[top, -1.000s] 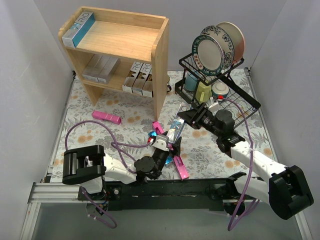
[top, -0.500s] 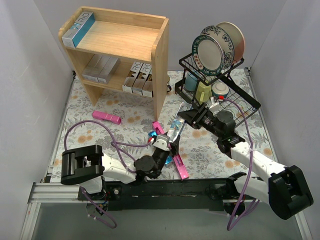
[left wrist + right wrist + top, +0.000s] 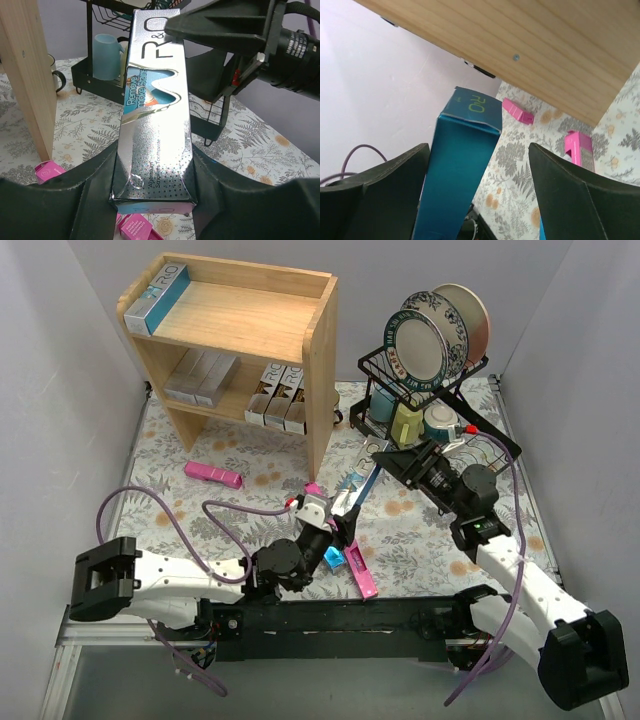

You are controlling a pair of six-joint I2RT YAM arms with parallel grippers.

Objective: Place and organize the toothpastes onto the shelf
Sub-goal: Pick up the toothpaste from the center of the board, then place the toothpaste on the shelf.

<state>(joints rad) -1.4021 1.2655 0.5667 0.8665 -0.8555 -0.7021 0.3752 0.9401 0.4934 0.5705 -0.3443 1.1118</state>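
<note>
1 silver toothpaste carton (image 3: 354, 492), long axis from near-left to far-right, teal end farthest, near end pinched tight in left gripper (image 3: 336, 524), right gripper (image 3: 384, 459) fingers spread wide around far end

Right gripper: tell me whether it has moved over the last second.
Yes. The right gripper has shifted rightward and slightly back, closer to the black dish rack.
</note>
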